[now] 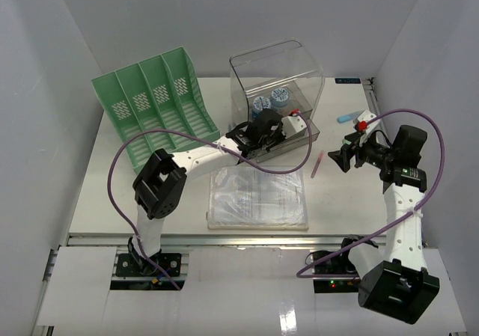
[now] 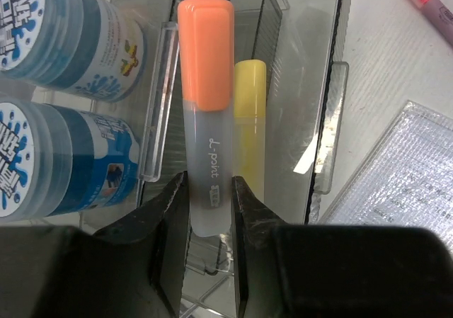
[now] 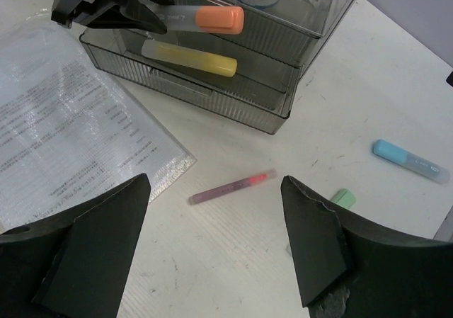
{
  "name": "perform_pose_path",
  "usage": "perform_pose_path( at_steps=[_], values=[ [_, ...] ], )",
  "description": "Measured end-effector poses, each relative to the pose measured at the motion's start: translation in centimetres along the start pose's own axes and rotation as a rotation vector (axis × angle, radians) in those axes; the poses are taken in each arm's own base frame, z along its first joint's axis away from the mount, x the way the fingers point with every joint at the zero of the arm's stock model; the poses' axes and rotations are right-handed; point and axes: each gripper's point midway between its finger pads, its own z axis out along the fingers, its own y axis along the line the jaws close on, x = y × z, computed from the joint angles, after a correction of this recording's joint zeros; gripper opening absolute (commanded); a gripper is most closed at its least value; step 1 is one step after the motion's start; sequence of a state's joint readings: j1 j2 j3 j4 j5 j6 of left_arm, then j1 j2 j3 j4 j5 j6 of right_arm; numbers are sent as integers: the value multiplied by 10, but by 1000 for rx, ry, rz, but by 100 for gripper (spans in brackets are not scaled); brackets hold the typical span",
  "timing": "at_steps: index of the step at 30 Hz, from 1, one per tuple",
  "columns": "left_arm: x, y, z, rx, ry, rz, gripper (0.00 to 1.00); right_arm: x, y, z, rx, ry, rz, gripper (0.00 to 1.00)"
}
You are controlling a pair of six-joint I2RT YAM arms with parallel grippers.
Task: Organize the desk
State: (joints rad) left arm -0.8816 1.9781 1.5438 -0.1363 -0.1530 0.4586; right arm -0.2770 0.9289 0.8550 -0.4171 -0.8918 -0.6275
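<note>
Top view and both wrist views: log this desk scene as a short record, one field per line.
left gripper: shut on orange-capped highlighter, over the open drawer
right gripper: open, empty, above pink pen
clear drawer box: holds blue-lidded jars
drawer contents: yellow highlighter, lying flat
loose on desk: pink pen, blue highlighter, small green piece
front centre: paper sleeve, flat
back left: green file rack
</note>
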Motion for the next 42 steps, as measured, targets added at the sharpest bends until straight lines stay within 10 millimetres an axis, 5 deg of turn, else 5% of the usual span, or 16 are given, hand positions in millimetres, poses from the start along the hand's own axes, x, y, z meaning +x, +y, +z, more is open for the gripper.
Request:
perform_pose_path(
  at_steps=[4, 5, 6, 8, 14, 19, 23, 27, 37, 42],
  values=[
    [1, 4, -1, -18, 10, -16, 56, 9, -5, 2, 6, 22, 29, 86],
    [2, 3, -1, -18, 15, -26, 67, 12, -6, 4, 10, 32, 46, 88],
    [3, 2, -1, -15, 19, -39, 89, 16, -9, 5, 16, 45, 69, 88],
    [2, -6, -5, 17, 16, -75, 98, 26, -16, 8, 35, 80, 135, 91],
    [-27, -14, -40, 79, -60, -186, 98, 56, -44, 23, 90, 189, 348, 97],
    [-45, -9, -95, 105, -157, -280, 98, 75, -77, 35, 182, 284, 474, 90],
    [-36, -2, -159, 97, -232, -369, 98, 101, -120, 54, 299, 424, 472, 92],
    [-14, 6, -208, 66, -282, -433, 98, 140, -141, 71, 358, 577, 461, 96],
    [65, 16, -224, -81, -187, -478, 98, 196, -190, 94, 411, 805, 499, 73],
    [69, 27, -226, -116, -188, -494, 98, 219, -177, 94, 365, 889, 550, 71]
  ],
)
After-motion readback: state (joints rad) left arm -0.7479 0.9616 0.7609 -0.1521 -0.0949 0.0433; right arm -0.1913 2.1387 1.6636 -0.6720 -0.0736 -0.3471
